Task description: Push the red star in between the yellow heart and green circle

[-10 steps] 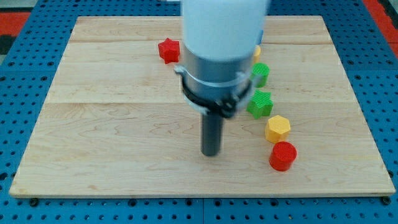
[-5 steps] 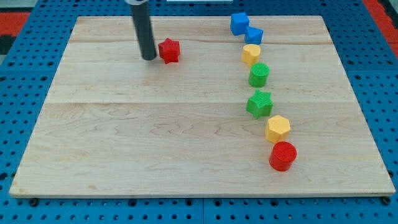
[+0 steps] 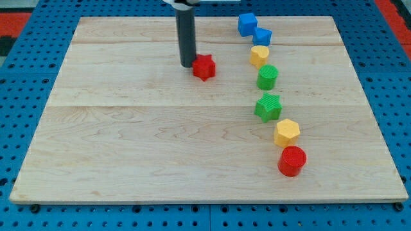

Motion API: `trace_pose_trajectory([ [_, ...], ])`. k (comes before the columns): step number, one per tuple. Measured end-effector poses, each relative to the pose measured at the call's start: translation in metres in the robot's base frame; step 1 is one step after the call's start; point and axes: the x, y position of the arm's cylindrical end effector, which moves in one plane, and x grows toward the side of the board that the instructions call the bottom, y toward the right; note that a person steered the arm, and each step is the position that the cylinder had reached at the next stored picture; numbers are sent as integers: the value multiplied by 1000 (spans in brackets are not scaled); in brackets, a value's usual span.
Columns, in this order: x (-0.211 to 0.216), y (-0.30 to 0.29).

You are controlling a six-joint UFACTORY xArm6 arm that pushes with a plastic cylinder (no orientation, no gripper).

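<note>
On the wooden worktop point(image 3: 128, 141), toward the view's top, my tip point(image 3: 188, 65) stands against the upper-left side of the red star point(image 3: 204, 67), touching it or all but touching. The arm ends in a plain dark rod, so no gripper is in view and there is nothing to call open or shut.

The red star lies left of a curving column of blocks on the view's right. That column runs from two blue blocks point(image 3: 248, 24) point(image 3: 262, 36) at the top, through the yellow heart point(image 3: 259, 55) and the green circle point(image 3: 268, 77), down to a green star point(image 3: 268, 107), a yellow hexagon point(image 3: 287, 133) and a red cylinder point(image 3: 293, 160) at the bottom.

The step in hand appears to be the push itself, the star lying partway across but still apart from its goal. The yellow heart and green circle sit just beside each other, leaving only a narrow gap. The next move calls for a push toward the view's right, with my tip kept behind the star's left side and aimed at that gap, roughly level with the star now. A push landing off the star's centre could send it sliding aside or knock the heart or circle out of place.
</note>
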Motion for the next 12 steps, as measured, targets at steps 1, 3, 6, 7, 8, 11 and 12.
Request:
trace_pose_trajectory([
  [1, 15, 25],
  [3, 30, 34],
  [6, 39, 84],
  [7, 31, 90],
  [8, 18, 87],
  [11, 23, 119],
  [12, 24, 126],
])
